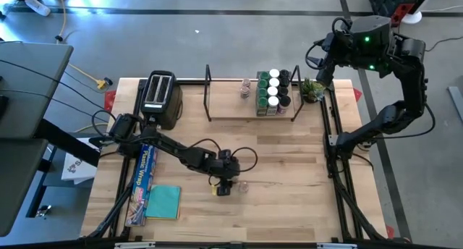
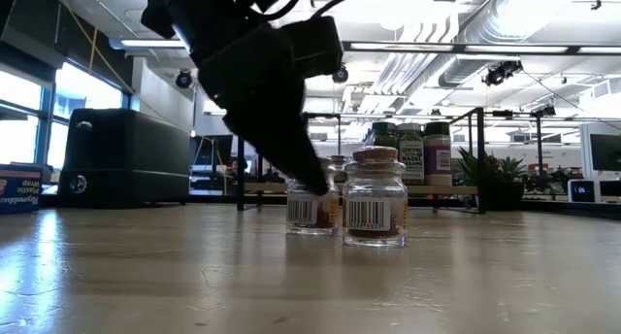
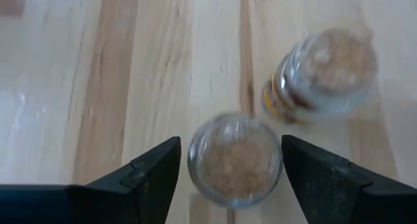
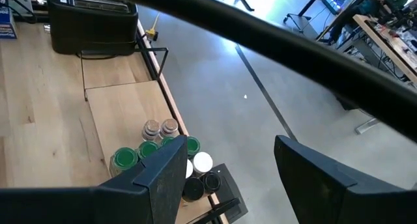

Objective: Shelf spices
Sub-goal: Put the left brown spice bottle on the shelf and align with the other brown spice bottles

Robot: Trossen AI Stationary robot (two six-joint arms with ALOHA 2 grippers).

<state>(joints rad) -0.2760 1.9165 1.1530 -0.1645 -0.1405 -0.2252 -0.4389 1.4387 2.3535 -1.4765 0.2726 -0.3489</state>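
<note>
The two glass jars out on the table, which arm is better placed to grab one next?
Left. The left gripper hangs open around one cork-topped jar; the right gripper is raised off the table's far right corner.

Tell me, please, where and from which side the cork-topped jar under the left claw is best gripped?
Grip the cork-topped jar across its round glass body just below the cork, coming straight down from above. It stands upright on the table, and the open left claw already straddles it. The second jar stands close beside it, outside the fingers' line, so keeping that orientation should probably avoid bumping it.
</note>
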